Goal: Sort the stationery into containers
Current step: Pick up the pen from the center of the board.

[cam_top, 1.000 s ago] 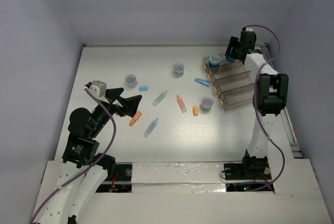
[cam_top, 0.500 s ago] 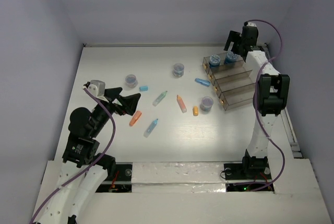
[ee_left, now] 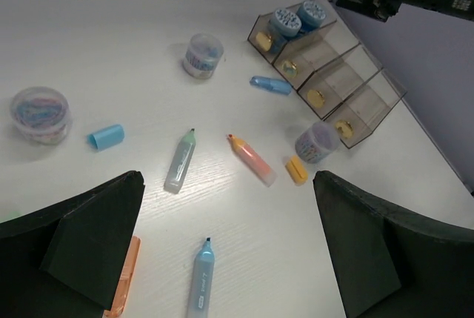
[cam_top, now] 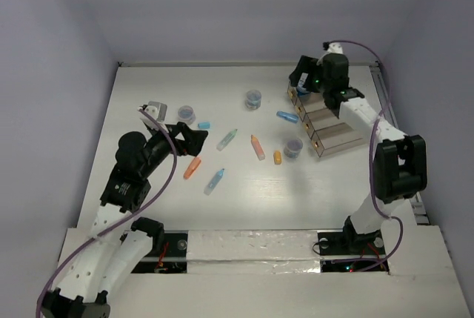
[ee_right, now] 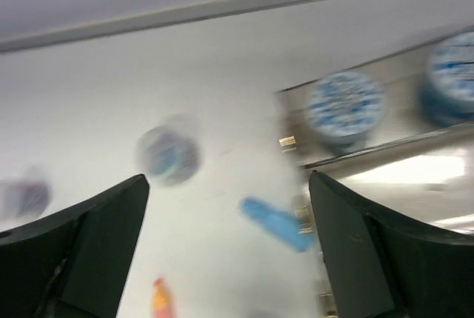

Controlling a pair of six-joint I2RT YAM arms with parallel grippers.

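The clear stepped rack of bins (cam_top: 337, 134) stands at the far right. Its farthest bin holds two blue rolls (ee_left: 287, 20) (ee_left: 312, 12), which also show blurred in the right wrist view (ee_right: 346, 103). My right gripper (cam_top: 301, 75) is open and empty, just above the rack's far left end. My left gripper (cam_top: 194, 138) is open and empty above the left middle of the table. Between its fingers lie a light-blue stick (ee_left: 200, 277), a green stick (ee_left: 180, 160) and an orange stick (ee_left: 251, 160). Three grey-lidded jars (cam_top: 186, 114) (cam_top: 254, 98) (cam_top: 293, 147) stand on the table.
A blue cap (cam_top: 204, 124), a yellow cap (cam_top: 278, 158), an orange stick (cam_top: 192, 167) and a blue stick (cam_top: 286, 116) lie loose on the white table. Grey walls close in the back and both sides. The right wrist view is motion-blurred.
My right gripper let a second blue roll into the farthest bin, then swung left off the rack's far end. My left arm came down a little.
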